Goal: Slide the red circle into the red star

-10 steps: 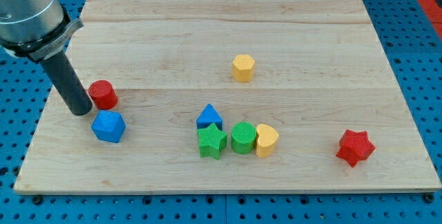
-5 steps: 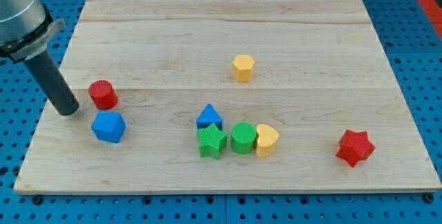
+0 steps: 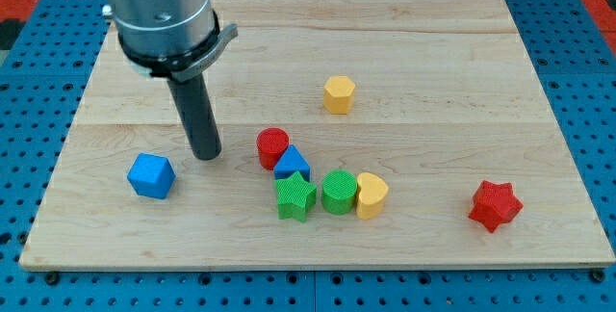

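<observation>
The red circle [image 3: 272,145] stands near the board's middle, touching the upper left of the blue triangle [image 3: 292,163]. The red star [image 3: 495,205] lies far off at the view's lower right. My tip [image 3: 206,155] rests on the board to the left of the red circle, a short gap away, not touching it. The rod rises up and to the left from there.
A green star [image 3: 295,196], a green circle [image 3: 339,192] and a yellow heart [image 3: 372,195] sit in a row below the blue triangle, between the red circle and the red star. A blue cube [image 3: 151,175] lies lower left of my tip. A yellow hexagon [image 3: 339,93] sits higher up.
The red circle has slid far to the right, from the left side up against the blue triangle. My tip went left at first, then swept right behind the circle.
</observation>
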